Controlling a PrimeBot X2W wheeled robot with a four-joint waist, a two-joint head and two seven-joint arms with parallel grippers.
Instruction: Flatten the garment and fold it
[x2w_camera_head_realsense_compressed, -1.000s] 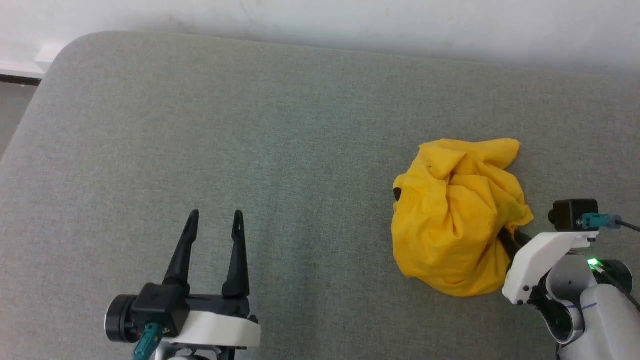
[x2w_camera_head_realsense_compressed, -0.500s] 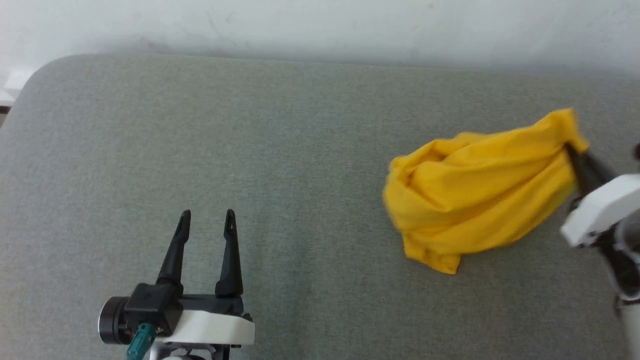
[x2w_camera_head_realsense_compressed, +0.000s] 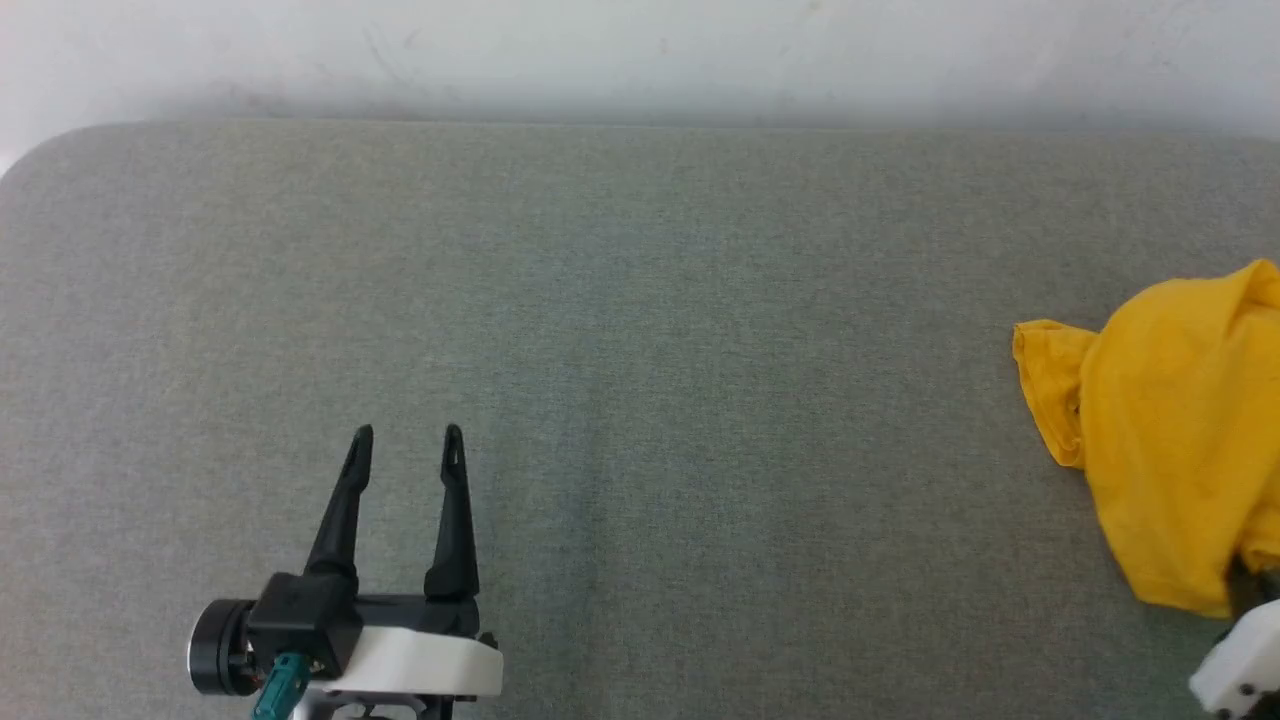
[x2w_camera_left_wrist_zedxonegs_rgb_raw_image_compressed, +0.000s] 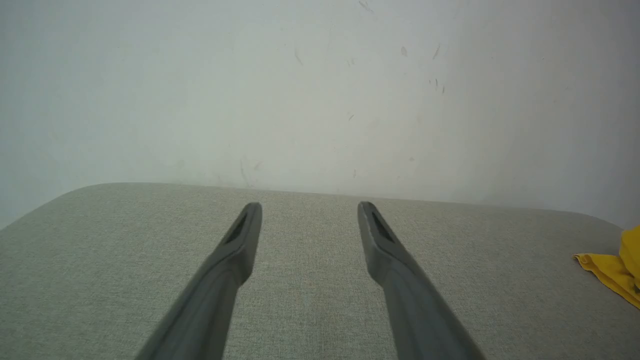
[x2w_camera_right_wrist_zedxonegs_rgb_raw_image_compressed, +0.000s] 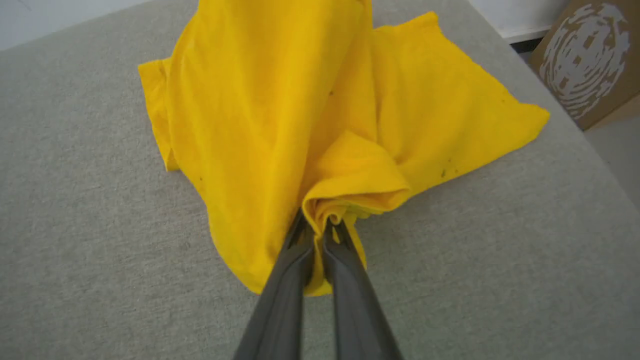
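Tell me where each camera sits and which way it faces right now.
Head: up high, looking down on the grey pad; left tool lower left, garment at the right edge.
Left wrist: behind the open left tool, facing across the pad to the wall.
Right wrist: behind the right tool, shut on the garment.
Shared: all three views catch the garment.

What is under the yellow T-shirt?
The yellow T-shirt rests bunched on the grey upholstered surface, which shows beside it. Anything beneath its folds is covered and cannot be seen.
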